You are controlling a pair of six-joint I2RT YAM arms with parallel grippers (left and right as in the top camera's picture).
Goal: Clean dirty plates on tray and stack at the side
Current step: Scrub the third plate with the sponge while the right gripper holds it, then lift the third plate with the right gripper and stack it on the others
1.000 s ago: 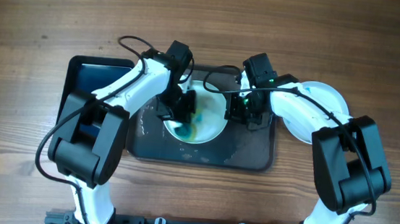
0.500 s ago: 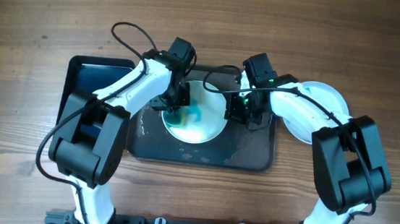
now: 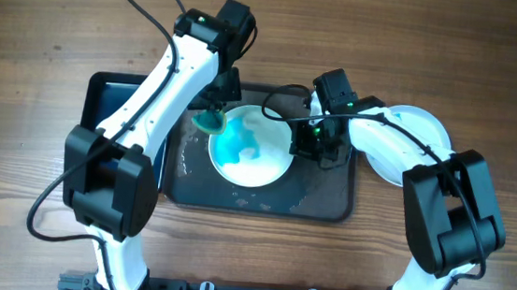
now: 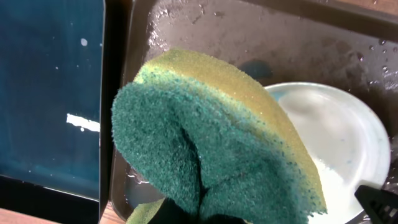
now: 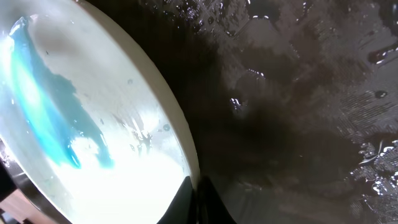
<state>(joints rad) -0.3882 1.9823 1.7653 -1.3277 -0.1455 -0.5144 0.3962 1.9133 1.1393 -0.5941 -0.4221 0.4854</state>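
The right gripper (image 5: 196,198) has its fingers pinched tight on the rim of a round white plate (image 3: 251,146), basically pinning it in place. The left gripper (image 3: 216,107) is clamped on a green-and-yellow scrubbing sponge (image 4: 211,143). The sponge hangs at the rim opposite the right fingers and doesn't look like it's touching the plate, though that's hard to call.

Between the two sets of fingers the plate has a big blue smear across its middle, so it's not clean yet. It sits on the wet dark brown-grey rectangular tray (image 3: 324,200).

Out past the right fingers, off the tray, there's a white side stack (image 3: 427,122) half under the arm. No idea how many plates are in it. Past the left fingers sits a glossy dark blue tray (image 3: 113,97).

Best guess is it's somewhere mid-task: this plate needs wiping, then stacking.
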